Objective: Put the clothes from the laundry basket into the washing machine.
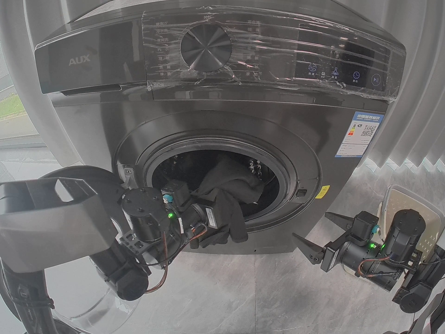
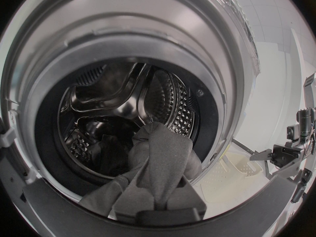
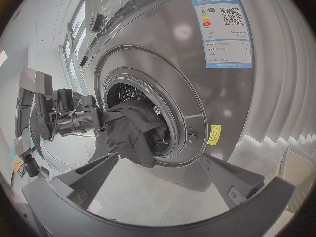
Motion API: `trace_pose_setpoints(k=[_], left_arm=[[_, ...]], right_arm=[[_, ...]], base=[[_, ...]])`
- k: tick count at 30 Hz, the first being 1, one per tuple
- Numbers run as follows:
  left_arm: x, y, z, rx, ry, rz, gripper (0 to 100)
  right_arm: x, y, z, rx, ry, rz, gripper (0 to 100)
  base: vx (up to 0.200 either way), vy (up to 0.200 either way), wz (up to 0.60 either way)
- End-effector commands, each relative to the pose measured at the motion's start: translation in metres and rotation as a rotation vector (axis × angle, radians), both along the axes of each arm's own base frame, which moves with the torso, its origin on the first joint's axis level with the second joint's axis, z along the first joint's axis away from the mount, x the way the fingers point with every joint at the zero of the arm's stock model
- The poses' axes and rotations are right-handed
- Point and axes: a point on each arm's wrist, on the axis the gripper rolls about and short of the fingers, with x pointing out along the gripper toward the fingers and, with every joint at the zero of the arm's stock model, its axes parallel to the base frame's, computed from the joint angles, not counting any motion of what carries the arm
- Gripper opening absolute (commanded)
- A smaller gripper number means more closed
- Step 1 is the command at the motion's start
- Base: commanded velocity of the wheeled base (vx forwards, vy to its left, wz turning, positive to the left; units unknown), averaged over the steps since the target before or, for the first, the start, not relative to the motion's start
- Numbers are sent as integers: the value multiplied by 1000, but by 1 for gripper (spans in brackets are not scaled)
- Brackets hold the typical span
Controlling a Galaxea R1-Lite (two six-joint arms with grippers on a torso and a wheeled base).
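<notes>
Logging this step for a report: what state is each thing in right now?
Grey front-loading washing machine: door open, dark clothes inside.
Dark grey garment: gripped, draped over the door opening's rim.
Left hand: shut on garment.
Right hand: open, empty.
Cream plastic laundry basket: visible part empty.

Dark grey brushed-metal washing machine [image 1: 92, 126]; silver steel drum [image 2: 177, 109], dotted hole pattern. Plain dark grey cloth garment [image 1: 227, 182]. Cream perforated plastic laundry basket [image 1: 393, 207]. White paper label [image 1: 359, 135], blue border, coloured bars. Small yellow sticker [image 1: 322, 191].
</notes>
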Motion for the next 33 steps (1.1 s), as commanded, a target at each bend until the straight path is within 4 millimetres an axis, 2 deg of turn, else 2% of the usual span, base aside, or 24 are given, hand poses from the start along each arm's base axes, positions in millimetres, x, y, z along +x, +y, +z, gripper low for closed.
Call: trace_pose_setpoints(k=[1, 6, 9, 10, 14, 16, 23, 30, 33], left_arm=[[23, -19, -23, -10, 8, -1, 0], [37, -27, -31, -37, 6, 21, 0], [47, -28, -29, -59, -15, 34, 0], [59, -25, -25, -78, -42, 56, 0], [71, -23, -22, -92, -63, 76, 0], [85, -18, -17, -116, -79, 102, 0], [99, -18, -2, -188, -81, 126, 0], [114, -20, 21, -275, -129, 157, 0], [116, -23, 17, -269, -119, 155, 0]], right_arm=[[0, 0, -1, -1, 2, 0, 100], [0, 0, -1, -1, 2, 0, 100], [0, 0, -1, -1, 2, 0, 100], [0, 0, -1, -1, 2, 0, 100], [0, 0, -1, -1, 4, 0, 100], [0, 0, -1, -1, 4, 0, 100], [0, 0, -1, -2, 5, 0, 100], [0, 0, -1, -2, 7, 0, 100], [0, 0, -1, -2, 7, 0, 100]], base=[[0, 0, 0], [0, 0, 0], [0, 0, 0], [0, 0, 0], [0, 0, 0], [0, 0, 0], [0, 0, 0], [0, 0, 0], [0, 0, 0]])
